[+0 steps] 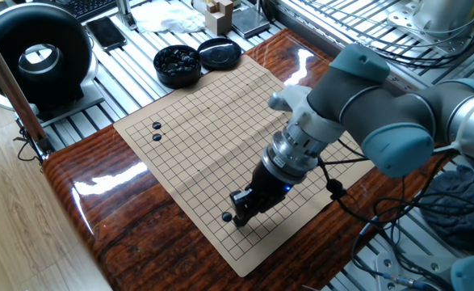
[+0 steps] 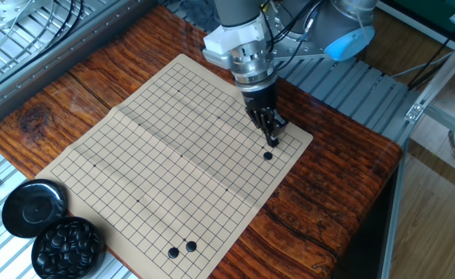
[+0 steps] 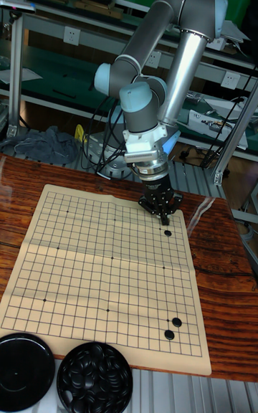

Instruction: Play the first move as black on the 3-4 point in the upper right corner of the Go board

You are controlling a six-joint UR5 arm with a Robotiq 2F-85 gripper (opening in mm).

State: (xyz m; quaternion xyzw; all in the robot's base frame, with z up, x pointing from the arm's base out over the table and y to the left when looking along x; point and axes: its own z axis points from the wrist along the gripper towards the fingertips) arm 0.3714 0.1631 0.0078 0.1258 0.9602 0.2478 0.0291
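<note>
A black stone (image 2: pixel 268 156) lies on the Go board (image 2: pixel 134 155) just beyond the fingertips of the UR5's gripper (image 2: pixel 273 139), which hangs above the grid near the board's corner; the stone sits free on a line crossing, apart from the fingers. The fingers (image 3: pixel 159 206) are shut together with nothing between them. Well away from the fingers, at the board's opposite end, two more black stones (image 3: pixel 173 328) rest side by side near the edge. Off the board past that end stand a bowl of black stones (image 2: pixel 67 248) and its lid (image 2: pixel 32 206) on the metal slats beside the wooden table (image 2: pixel 320 201).
</note>
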